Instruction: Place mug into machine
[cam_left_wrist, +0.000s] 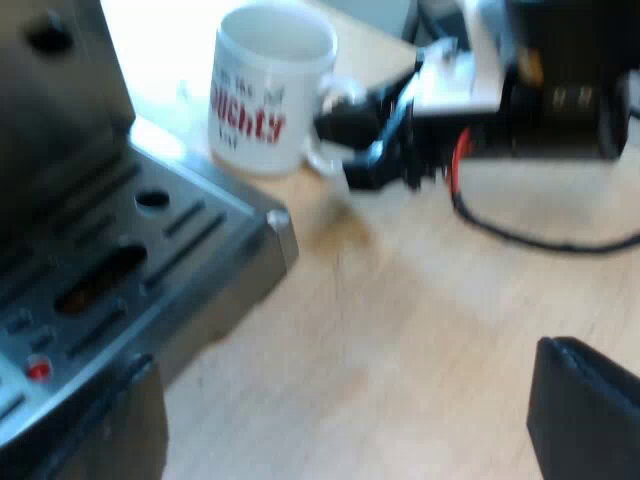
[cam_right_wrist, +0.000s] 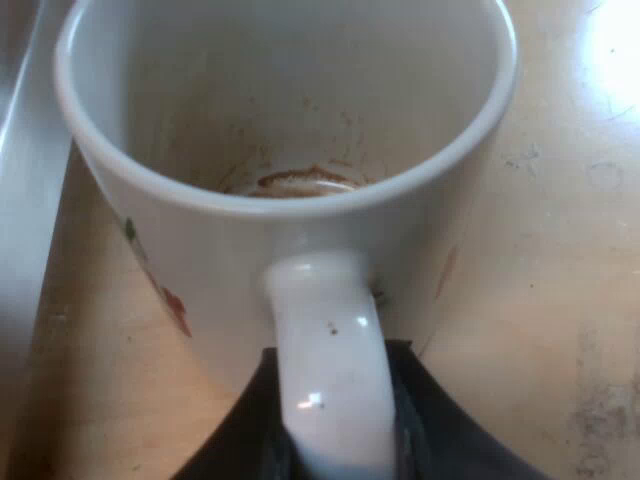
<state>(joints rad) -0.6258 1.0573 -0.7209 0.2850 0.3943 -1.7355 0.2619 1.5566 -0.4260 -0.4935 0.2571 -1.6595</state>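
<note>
Well, the mug (cam_left_wrist: 268, 90) stands upright on the wooden tabletop (cam_left_wrist: 430, 330). It is just beside the corner of the espresso machine (cam_left_wrist: 60, 110) and its metal drip tray (cam_left_wrist: 130, 250). It is not on the tray yet.

The mug looks like hard, shiny china. I think it is stiff, smooth and a bit slippery, and it could chip or crack if it bumps the metal. There is no drink in it, so it is likely light. The best place to hold it is the handle (cam_right_wrist: 335, 350), the thick white loop on its side. Held only there, the mug could tip or swing, so I think it needs a firm hold and a slow lift.

The right gripper (cam_right_wrist: 335, 410) is at that handle. Its two black fingers (cam_right_wrist: 235, 445) sit one on each side of the loop and press against it, so they are closed on the mug. The left gripper (cam_left_wrist: 342, 360) hangs over bare tabletop near the tray. Its fingers are far apart with nothing between them.

The mug is white with a round, thick rim. It has red letters on its side and small red and green marks. Inside, down at the bottom, there is a brown ring of old coffee, and a few brown specks on the wall.
</note>
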